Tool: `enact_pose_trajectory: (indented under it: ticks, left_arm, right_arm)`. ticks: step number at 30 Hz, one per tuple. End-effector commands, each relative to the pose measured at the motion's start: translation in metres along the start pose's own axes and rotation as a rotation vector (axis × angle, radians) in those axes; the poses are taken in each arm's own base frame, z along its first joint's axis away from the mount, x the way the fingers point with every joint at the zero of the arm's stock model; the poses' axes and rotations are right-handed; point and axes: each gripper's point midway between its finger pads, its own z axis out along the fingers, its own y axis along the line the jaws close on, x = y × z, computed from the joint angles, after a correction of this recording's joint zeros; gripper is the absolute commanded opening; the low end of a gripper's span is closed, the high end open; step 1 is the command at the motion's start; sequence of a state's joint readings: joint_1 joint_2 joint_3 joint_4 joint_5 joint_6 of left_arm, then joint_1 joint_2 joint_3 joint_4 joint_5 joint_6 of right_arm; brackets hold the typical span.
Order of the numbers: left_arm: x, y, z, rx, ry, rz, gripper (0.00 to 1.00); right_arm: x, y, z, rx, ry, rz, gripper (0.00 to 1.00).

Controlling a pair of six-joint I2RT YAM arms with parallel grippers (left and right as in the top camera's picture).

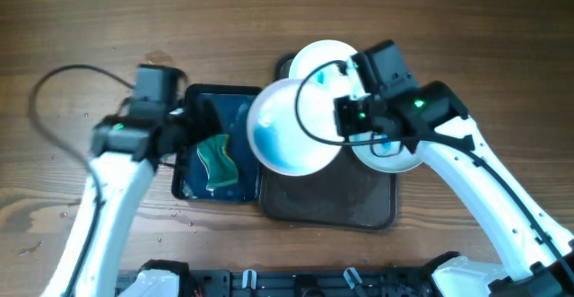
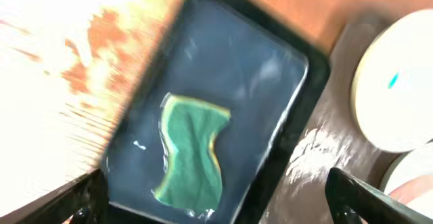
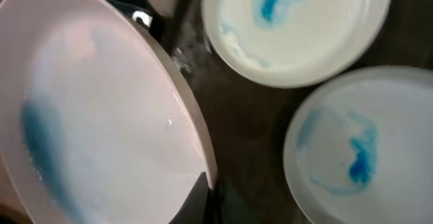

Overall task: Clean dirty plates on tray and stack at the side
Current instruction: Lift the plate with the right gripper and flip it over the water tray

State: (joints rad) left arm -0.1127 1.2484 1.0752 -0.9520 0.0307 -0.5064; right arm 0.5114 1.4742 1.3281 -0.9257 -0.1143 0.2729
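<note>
White smeared plate [image 1: 291,126] tilted, rim clamped in right claw [image 1: 344,118], left claw [image 1: 194,123] apart

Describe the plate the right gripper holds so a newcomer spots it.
Find the dark brown tray at centre. At its left edge, beside the blue-black basin, the right gripper pinches one white plate by its rim. Unlike the far plate and the right plate, flat on the tray, it is raised, overhanging the basin.

right gripper [image 1: 346,117] holding plate [image 1: 289,128], brown tray [image 1: 359,203]
</note>
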Motion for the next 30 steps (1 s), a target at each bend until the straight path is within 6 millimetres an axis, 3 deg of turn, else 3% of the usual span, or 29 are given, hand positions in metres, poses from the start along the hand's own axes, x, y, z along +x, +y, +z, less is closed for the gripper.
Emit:
enact_pose_trajectory:
  ticks: [1,3,5,8,15,22,30]
  left_arm:
    - [-0.028,0.018,-0.046,0.045,-0.157,-0.099,1.00]
    - [-0.031,0.024,-0.064,0.072,-0.206,-0.127,1.00]
    - [-0.026,0.026,-0.067,0.069,-0.200,-0.128,1.00]
    - [-0.026,0.026,-0.066,0.066,-0.195,-0.129,1.00]
    - [-0.026,0.026,-0.066,0.066,-0.195,-0.129,1.00]
    - [-0.026,0.026,-0.066,0.066,-0.196,-0.129,1.00]
    - [-0.026,0.026,-0.066,0.066,-0.196,-0.129,1.00]
  right_arm:
    - [-0.022,0.038,0.019,0.014,-0.041,-0.136,0.04]
    - [-0.038,0.051,0.044,0.122,-0.127,-0.174,0.04]
    - [-0.050,0.053,0.042,0.244,-0.233,-0.149,0.04]
    - [-0.062,0.061,0.018,0.446,-0.405,-0.201,0.04]
    - [-0.047,0.105,-0.046,0.753,-0.695,-0.329,0.04]
    - [-0.036,0.132,-0.067,0.831,-0.747,-0.478,0.04]
    - [-0.039,0.136,-0.070,0.849,-0.747,-0.514,0.04]
